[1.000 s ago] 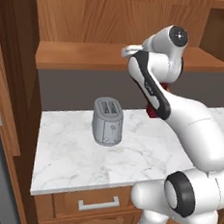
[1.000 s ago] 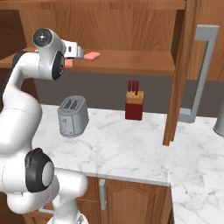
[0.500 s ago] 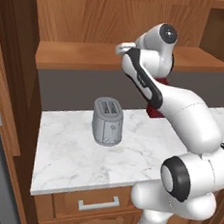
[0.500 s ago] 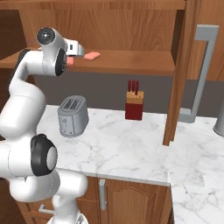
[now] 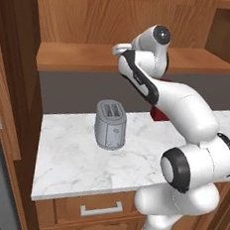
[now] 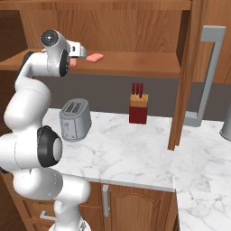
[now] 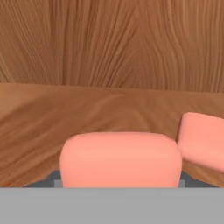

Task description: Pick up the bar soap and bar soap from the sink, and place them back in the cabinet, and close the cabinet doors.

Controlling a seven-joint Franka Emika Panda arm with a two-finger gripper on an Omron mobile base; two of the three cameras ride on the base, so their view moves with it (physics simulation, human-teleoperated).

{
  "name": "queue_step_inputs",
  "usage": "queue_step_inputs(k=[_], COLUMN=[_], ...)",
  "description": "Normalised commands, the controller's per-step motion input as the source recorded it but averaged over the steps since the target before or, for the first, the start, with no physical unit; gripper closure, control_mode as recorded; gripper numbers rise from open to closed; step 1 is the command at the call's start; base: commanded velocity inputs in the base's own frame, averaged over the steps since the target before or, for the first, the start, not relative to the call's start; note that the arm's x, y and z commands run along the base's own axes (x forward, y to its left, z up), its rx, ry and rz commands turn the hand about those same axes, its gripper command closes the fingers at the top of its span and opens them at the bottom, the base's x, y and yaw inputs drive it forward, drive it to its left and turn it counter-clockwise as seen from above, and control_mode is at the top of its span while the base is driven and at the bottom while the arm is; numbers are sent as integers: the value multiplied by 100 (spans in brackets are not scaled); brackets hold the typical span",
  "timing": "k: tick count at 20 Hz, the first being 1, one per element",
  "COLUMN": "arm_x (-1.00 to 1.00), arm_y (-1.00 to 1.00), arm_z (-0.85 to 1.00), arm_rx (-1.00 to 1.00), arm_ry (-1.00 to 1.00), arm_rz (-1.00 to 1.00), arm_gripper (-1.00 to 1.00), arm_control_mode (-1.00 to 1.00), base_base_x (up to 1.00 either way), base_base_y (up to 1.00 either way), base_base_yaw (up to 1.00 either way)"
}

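While held, bar soap (image 7: 120, 159) beside second bar soap (image 7: 202, 141)

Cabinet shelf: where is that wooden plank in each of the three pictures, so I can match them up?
Left base view: the cabinet shelf crosses the upper part, behind the arm.
Right base view: upper part, above the toaster.
Hand view: middle band, under the nearer bar soap.
Shared landmark: the wooden back panel just above it.

The white arm (image 5: 187, 109) rises from the lower right and bends up toward the brown cabinet (image 5: 121, 18), its hand end level with the plank shelf (image 5: 82, 59). Below, a grey toaster (image 5: 110, 124) with 2 slots stands on the marble counter (image 5: 73, 158), above 2 wooden drawers (image 5: 92, 212).
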Motion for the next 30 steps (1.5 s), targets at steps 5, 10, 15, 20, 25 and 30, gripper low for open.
queue_step_inputs(k=[5, 10, 15, 20, 25, 30], arm_x=[37, 34, 31, 25, 25, 2], arm_y=[8, 4, 5, 8, 9, 2], arm_z=[-2, -6, -13, -22, -27, -2], arm_rx=[0, 0, 0, 0, 0, 0], arm_ry=[0, 0, 0, 0, 0, 0], arm_rz=[0, 0, 0, 0, 0, 0], arm_gripper=[100, 100, 100, 100, 100, -100], arm_control_mode=[-100, -100, -100, -100, -100, -100], base_base_x=[0, 0, 0, 0, 0, 0], base_base_y=[0, 0, 0, 0, 0, 0], base_base_yaw=[0, 0, 0, 0, 0, 0])
